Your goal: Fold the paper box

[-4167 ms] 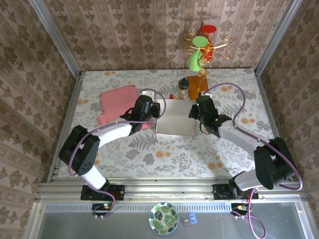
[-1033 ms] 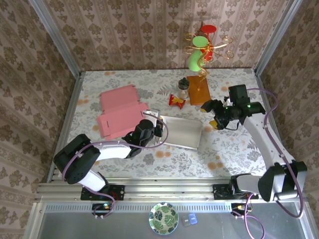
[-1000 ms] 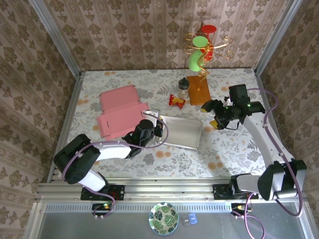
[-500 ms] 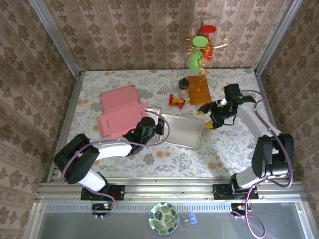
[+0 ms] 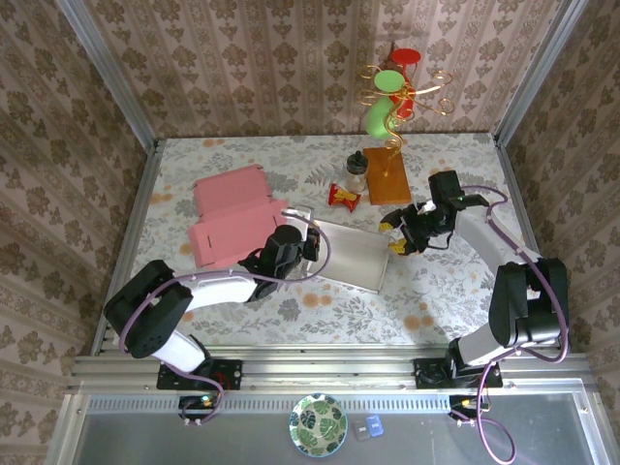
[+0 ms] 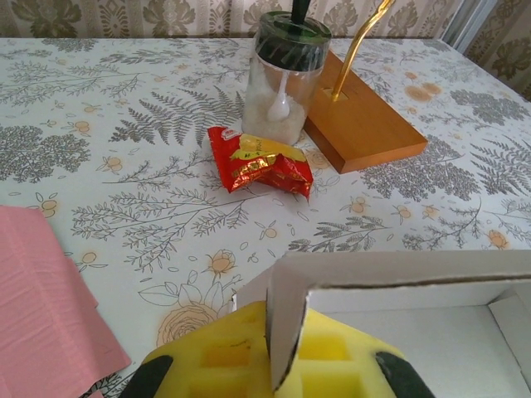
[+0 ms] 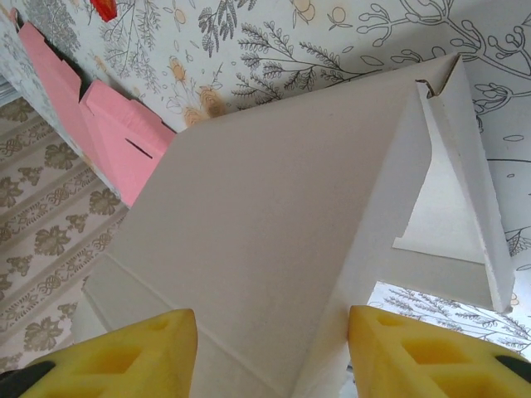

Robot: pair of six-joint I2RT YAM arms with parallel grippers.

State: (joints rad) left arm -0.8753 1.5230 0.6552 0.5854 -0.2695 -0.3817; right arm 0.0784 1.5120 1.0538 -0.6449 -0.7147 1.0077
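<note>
The pink paper box (image 5: 232,228) lies flat and unfolded at the table's left; its edge shows in the left wrist view (image 6: 41,307) and in the right wrist view (image 7: 99,116). A white-grey card (image 5: 351,255) with upturned walls sits mid-table. My left gripper (image 5: 308,242) is shut on its left wall, the yellow pads (image 6: 224,356) pinching the upright flap (image 6: 290,315). My right gripper (image 5: 391,235) is at the card's right end. It is open, and its pads (image 7: 124,356) stand either side of the card's folded edge (image 7: 274,249).
A wooden base (image 5: 386,179) with a gold wire stand, a lidded jar (image 5: 357,171) and a red snack packet (image 5: 341,197) stand just behind the card. They also appear close ahead in the left wrist view: jar (image 6: 286,75), packet (image 6: 261,159), base (image 6: 365,124).
My right arm has turned at the card's right end and its jaws have opened. The left gripper keeps its hold and has carried the card slightly toward the near edge.
</note>
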